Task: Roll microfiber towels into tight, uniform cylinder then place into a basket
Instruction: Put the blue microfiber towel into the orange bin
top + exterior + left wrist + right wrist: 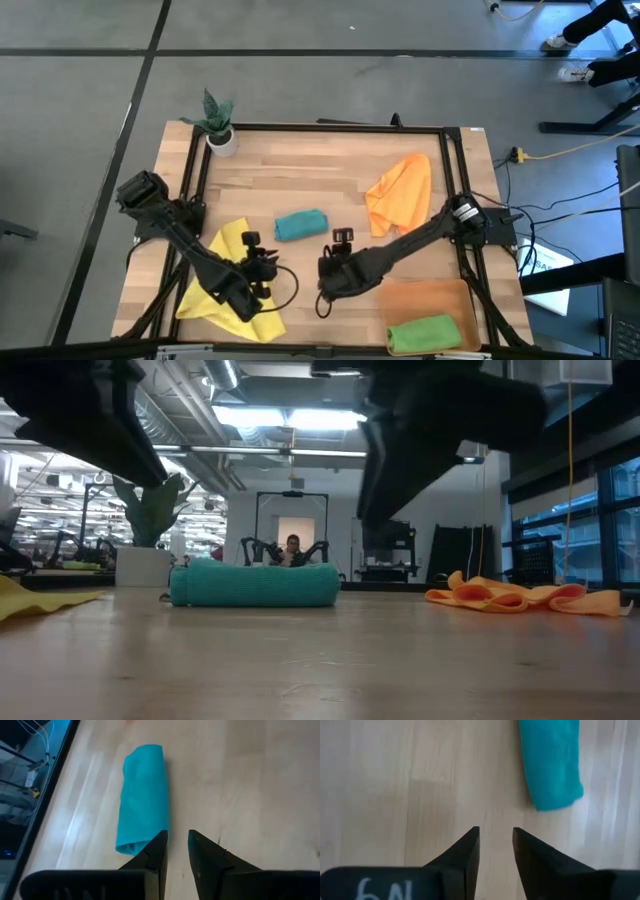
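Now rolled teal towel [300, 225] lying mid-table; left gripper [176, 845] and right gripper [496, 840] near either end, narrowly parted, empty. Beyond, green roll [424, 333] in basket [425, 295].

Bare wood between rolled teal towel [300, 225] at centre and orange towel [400, 193] upper right; yellow towel [228, 285] covers lower left, basket [428, 298] lower right.

left hand [177, 851] slightly parted, right hand [496, 845] likewise, both empty
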{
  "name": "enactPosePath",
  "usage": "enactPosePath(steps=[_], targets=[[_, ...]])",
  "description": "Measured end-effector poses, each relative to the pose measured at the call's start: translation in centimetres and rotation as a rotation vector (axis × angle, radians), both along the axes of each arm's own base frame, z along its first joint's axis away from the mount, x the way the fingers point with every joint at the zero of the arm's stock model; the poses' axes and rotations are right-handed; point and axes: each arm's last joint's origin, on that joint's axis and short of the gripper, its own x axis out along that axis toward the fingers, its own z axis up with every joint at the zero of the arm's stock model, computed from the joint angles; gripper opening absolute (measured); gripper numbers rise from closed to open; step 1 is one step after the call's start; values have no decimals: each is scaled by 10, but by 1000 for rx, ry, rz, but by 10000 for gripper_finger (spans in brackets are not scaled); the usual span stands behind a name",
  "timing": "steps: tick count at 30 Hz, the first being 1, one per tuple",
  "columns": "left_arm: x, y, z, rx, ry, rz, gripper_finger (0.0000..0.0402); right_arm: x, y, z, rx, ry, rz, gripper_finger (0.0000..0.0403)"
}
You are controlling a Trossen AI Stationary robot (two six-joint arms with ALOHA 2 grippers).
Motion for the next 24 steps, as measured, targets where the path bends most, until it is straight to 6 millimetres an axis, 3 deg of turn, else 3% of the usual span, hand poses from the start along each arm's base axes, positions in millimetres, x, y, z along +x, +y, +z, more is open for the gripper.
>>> enactPosePath(steps=[11, 18, 24], targets=[[9, 13, -2, 28, 124, -45, 66, 17, -12, 3, -7, -56, 82, 129], [13, 22, -2, 52, 155, -33, 66, 29, -27, 1, -24, -71, 102, 194], [11, 25, -2, 69, 190, -26, 66, 39, -53, -6, -36, -48, 69, 247]])
